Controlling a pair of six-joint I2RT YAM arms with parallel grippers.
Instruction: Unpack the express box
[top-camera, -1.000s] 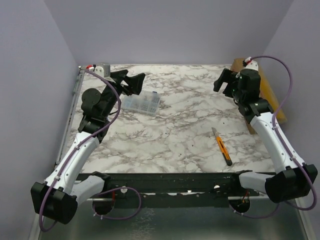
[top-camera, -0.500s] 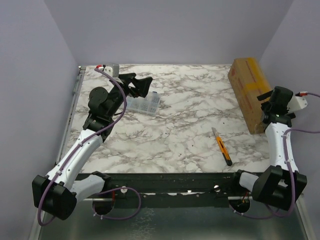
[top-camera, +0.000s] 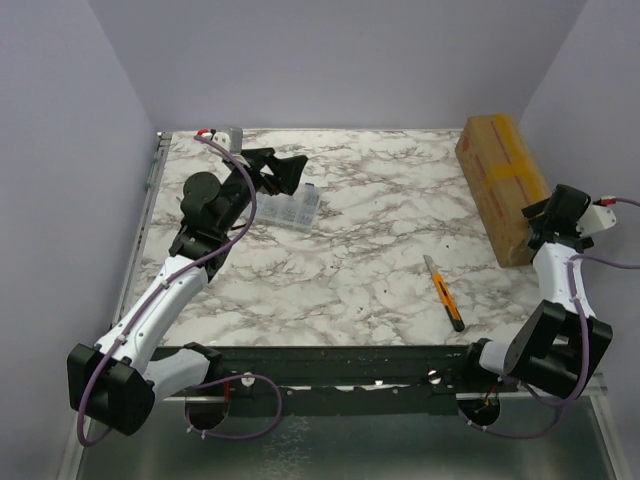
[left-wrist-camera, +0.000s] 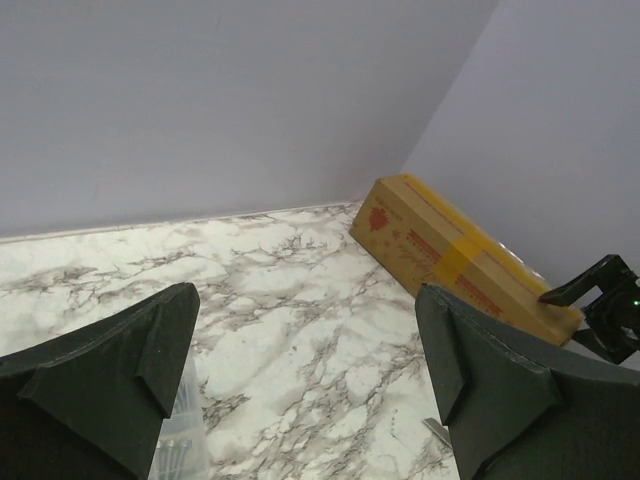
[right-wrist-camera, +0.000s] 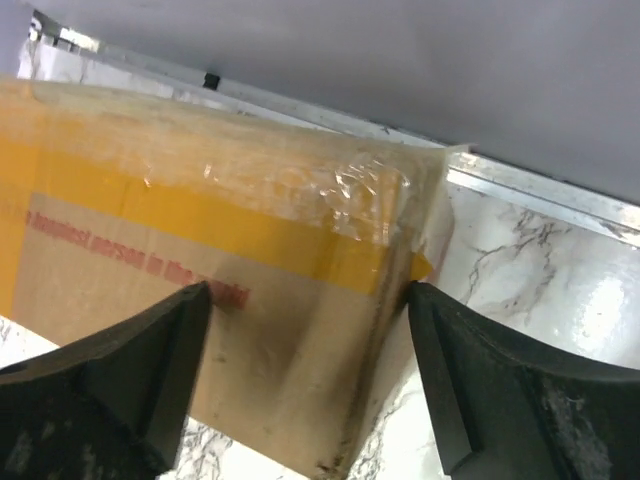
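The express box (top-camera: 497, 172) is a long brown carton with a yellow tape strip and red print, lying along the table's right edge. It also shows far right in the left wrist view (left-wrist-camera: 452, 256). My right gripper (top-camera: 546, 214) is at the box's near end. In the right wrist view its jaws (right-wrist-camera: 306, 298) stand wide on either side of the box's near corner (right-wrist-camera: 250, 270); whether they touch the box I cannot tell. My left gripper (top-camera: 286, 170) hovers open above the table's far left, and nothing lies between its fingers (left-wrist-camera: 305, 300).
A clear plastic compartment case (top-camera: 288, 208) lies under the left gripper and shows at the bottom left of the left wrist view (left-wrist-camera: 182, 448). An orange and black utility knife (top-camera: 447, 300) lies right of centre. Walls close in on three sides. A metal rail (right-wrist-camera: 545, 192) runs behind the box.
The right arm has swung away from over the box, out to the right and down to the box's near end. The left gripper has shifted slightly to the right.
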